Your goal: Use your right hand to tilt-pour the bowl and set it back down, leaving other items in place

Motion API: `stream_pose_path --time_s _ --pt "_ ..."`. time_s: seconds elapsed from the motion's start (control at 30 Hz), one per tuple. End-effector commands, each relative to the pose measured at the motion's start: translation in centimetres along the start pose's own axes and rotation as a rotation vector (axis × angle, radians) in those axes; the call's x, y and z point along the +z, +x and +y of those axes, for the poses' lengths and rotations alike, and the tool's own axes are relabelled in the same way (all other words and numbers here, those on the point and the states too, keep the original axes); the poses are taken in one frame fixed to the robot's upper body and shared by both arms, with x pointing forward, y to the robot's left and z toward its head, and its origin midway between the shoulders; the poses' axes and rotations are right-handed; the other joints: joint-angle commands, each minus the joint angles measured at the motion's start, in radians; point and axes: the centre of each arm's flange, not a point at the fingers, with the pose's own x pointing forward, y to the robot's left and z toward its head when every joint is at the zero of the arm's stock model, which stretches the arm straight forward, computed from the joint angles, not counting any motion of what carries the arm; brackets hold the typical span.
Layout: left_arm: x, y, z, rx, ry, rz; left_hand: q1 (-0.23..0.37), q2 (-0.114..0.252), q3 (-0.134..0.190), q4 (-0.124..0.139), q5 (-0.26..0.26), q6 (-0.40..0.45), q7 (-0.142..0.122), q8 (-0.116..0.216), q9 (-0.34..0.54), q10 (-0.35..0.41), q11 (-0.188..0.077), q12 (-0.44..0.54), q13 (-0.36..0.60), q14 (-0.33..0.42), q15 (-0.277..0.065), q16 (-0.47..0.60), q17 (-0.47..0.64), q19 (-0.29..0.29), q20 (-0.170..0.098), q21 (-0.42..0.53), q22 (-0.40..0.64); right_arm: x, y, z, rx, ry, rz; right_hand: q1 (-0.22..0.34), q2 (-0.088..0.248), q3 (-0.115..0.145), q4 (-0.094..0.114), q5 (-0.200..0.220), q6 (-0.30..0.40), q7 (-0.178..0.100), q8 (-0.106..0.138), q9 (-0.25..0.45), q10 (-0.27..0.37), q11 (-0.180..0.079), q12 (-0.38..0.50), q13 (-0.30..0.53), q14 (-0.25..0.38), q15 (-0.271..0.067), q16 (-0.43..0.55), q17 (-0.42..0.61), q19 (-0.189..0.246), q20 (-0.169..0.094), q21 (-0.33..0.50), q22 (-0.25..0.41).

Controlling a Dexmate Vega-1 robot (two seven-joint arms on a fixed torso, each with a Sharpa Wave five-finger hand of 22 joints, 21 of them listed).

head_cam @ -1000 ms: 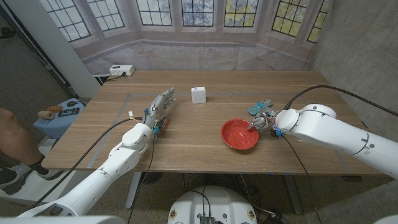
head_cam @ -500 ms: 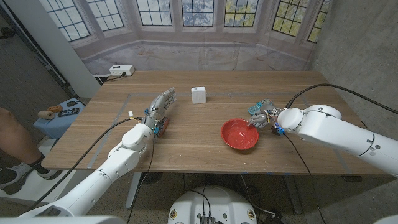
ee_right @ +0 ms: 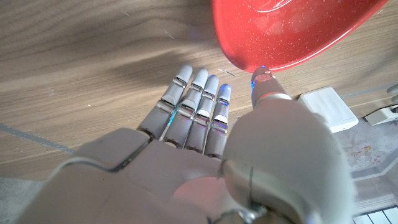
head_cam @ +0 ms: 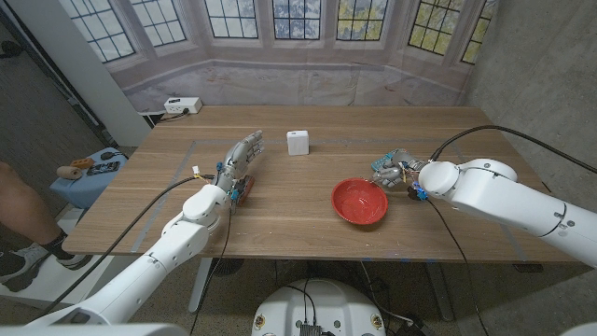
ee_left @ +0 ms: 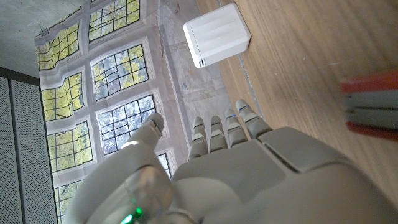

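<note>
Wooden table point(head_cam: 280, 215): red bowl point(head_cam: 360, 201) just beside right hand point(head_cam: 390, 171).

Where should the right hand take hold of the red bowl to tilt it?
Pinch the rim of the red bowl on its right edge, nearest the right hand. The bowl sits upright and open, so that thin rim is probably the easiest hold.

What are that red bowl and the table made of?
The red bowl looks like plastic: glossy, with fine speckles in the right wrist view, though glazed ceramic is possible. The table appears wooden, matte, with visible grain lines; solid or veneer is unclear.
</note>
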Motion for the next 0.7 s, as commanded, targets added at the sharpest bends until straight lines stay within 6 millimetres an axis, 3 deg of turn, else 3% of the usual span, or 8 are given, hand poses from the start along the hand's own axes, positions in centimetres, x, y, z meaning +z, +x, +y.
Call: stream_pose_path --time_s 0.03,0.2,0.47,0.53,0.7 --pt "0.33 0.18 0.14 -0.006 -0.001 -0.004 0.003 0.002 0.003 -0.004 0.004 0.006 0.000 0.000 0.002 0.005 0.003 -0.003 0.002 0.007 -0.001 -0.003 0.003 0.010 -0.003 -0.001 0.006 -0.03 -0.08 -0.48 -0.050 0.060 -0.041 -0.053 0.035 -0.002 0.034 0.007 -0.021 0.002 0.008 -0.003 -0.022 0.012 -0.019 -0.008 -0.027 0.000 0.016 0.000 -0.011 0.006 -0.013 0.004" --pt "0.48 -0.01 0.28 0.001 -0.002 -0.005 0.004 0.002 0.003 -0.004 0.004 0.006 0.000 0.000 0.002 0.006 0.003 -0.003 0.002 0.007 -0.001 -0.003 0.002 0.011 -0.004 -0.002 0.006 -0.04 0.22 -0.58 -0.063 0.092 -0.061 -0.104 0.066 -0.009 0.064 0.001 -0.028 0.006 0.011 -0.006 -0.026 0.014 -0.027 -0.014 -0.037 0.003 0.021 -0.003 -0.016 0.007 -0.020 0.004" --pt "0.55 -0.22 0.70 0.019 -0.024 -0.009 0.003 0.002 0.003 -0.004 0.004 0.006 0.000 0.000 0.002 0.005 0.004 -0.003 0.002 0.007 -0.001 -0.003 0.003 0.011 -0.005 -0.004 0.006 -0.04 0.84 -0.76 -0.104 0.156 -0.098 -0.157 0.098 -0.016 0.095 -0.009 -0.036 0.011 0.013 -0.009 -0.030 0.019 -0.037 -0.020 -0.043 0.010 0.026 -0.007 -0.020 0.009 -0.027 0.004" --pt "0.56 -0.19 0.79 0.021 -0.020 -0.008 0.003 0.002 0.003 -0.004 0.004 0.007 0.001 0.000 0.002 0.006 0.004 -0.003 0.002 0.007 -0.002 -0.003 0.002 0.012 -0.004 -0.004 0.006 -0.13 0.90 -0.75 -0.116 0.177 -0.105 -0.171 0.122 -0.011 0.105 -0.011 -0.043 0.013 0.012 -0.010 -0.030 0.021 -0.040 -0.023 -0.047 0.013 0.027 -0.009 -0.022 0.008 -0.029 0.004" --pt "0.58 -0.05 0.91 0.021 -0.025 -0.009 0.003 0.002 0.003 -0.004 0.004 0.007 0.001 0.000 0.002 0.007 0.005 -0.003 0.002 0.008 -0.002 -0.003 0.002 0.013 -0.004 -0.005 0.006 -0.34 0.84 -0.80 -0.139 0.211 -0.116 -0.187 0.143 -0.006 0.115 -0.014 -0.047 0.013 0.013 -0.012 -0.033 0.025 -0.045 -0.026 -0.051 0.017 0.027 -0.013 -0.028 0.010 -0.034 0.005"
